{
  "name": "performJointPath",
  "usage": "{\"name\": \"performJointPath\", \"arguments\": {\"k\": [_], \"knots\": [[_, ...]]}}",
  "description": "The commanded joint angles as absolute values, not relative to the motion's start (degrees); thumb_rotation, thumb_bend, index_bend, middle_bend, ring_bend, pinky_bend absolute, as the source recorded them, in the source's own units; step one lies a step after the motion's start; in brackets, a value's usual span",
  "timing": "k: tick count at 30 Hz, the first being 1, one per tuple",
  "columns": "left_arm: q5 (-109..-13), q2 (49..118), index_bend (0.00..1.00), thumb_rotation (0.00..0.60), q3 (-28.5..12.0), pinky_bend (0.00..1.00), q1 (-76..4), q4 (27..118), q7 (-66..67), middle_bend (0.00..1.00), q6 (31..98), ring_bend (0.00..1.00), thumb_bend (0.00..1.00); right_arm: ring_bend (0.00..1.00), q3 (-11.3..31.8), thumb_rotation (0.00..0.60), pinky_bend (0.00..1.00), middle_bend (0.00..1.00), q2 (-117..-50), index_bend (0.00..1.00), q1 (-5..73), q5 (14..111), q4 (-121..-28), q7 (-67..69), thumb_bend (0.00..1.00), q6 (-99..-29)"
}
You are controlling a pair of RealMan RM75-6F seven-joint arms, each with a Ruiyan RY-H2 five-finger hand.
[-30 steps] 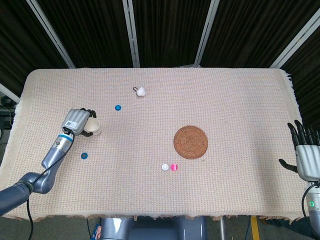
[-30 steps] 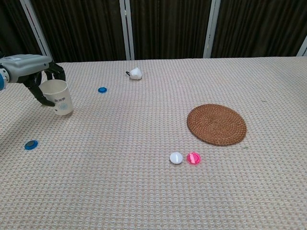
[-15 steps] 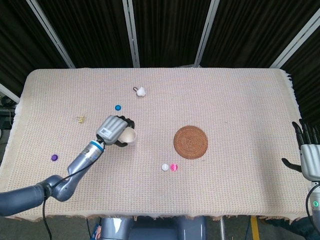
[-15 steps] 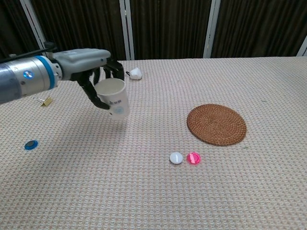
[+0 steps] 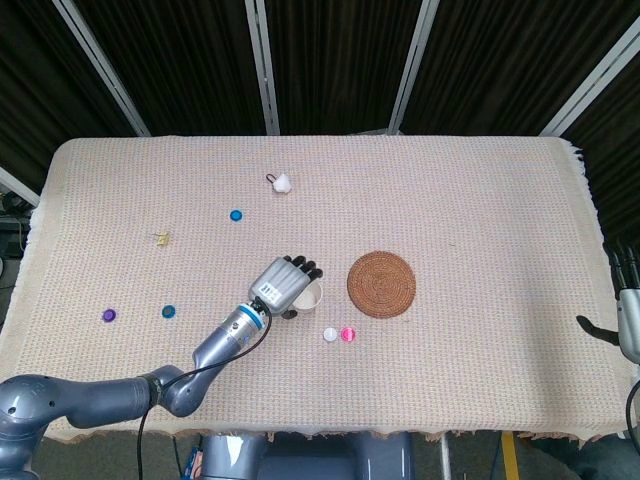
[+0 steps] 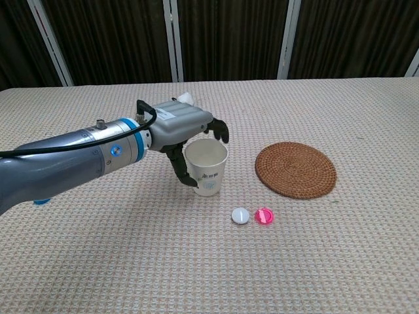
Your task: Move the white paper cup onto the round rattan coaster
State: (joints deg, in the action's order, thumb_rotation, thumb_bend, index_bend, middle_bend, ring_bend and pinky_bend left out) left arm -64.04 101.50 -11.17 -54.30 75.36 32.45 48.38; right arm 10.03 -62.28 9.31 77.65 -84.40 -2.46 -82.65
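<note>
White paper cup (image 6: 207, 168) was upright at the left hand (image 6: 185, 131), fingers opened round its upper wall just under the rim, mouth open to the top. It sat left of the round rattan coaster (image 6: 295, 170), near it but not yet over it; the chest view showed its base standing on the cloth. In the head view the cup (image 5: 307, 296) showed only as a rim at the right edge of the hand (image 5: 283, 287), coaster (image 5: 381, 284) just beyond to the right.

Judgement on the carry: the cup is already set down left of the woven disc, so the hand should let go and draw back. Grip wants to stay open, as thin paper would likely crush. White cap (image 6: 241, 215) and pink cap (image 6: 264, 216) lay near-side, between cup and coaster but nearer the robot; a low sweep could nudge them, so the hand should keep clear of them as it draws back.

Right hand (image 5: 628, 315) stood at the far right edge, well apart, fingers apart and holding nothing.
</note>
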Motion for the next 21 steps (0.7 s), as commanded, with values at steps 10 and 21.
{"name": "performJointPath", "arguments": {"k": [10, 21], "knots": [[-66.63, 90.15, 0.00, 0.600, -11.39, 0.01, -46.55, 89.21, 30.42, 0.00, 61.37, 0.00, 0.00, 0.00, 9.56, 0.600, 0.00, 0.00, -61.91, 0.00, 9.28, 78.33, -85.12, -1.72, 0.00, -82.15], [-66.42, 76.64, 0.00, 0.600, -7.78, 0.00, -27.20, 98.62, 26.72, 0.00, 86.14, 0.00, 0.00, 0.00, 7.45, 0.600, 0.00, 0.00, -61.85, 0.00, 10.78, 82.04, -86.84, -2.19, 0.00, -79.53]]}}
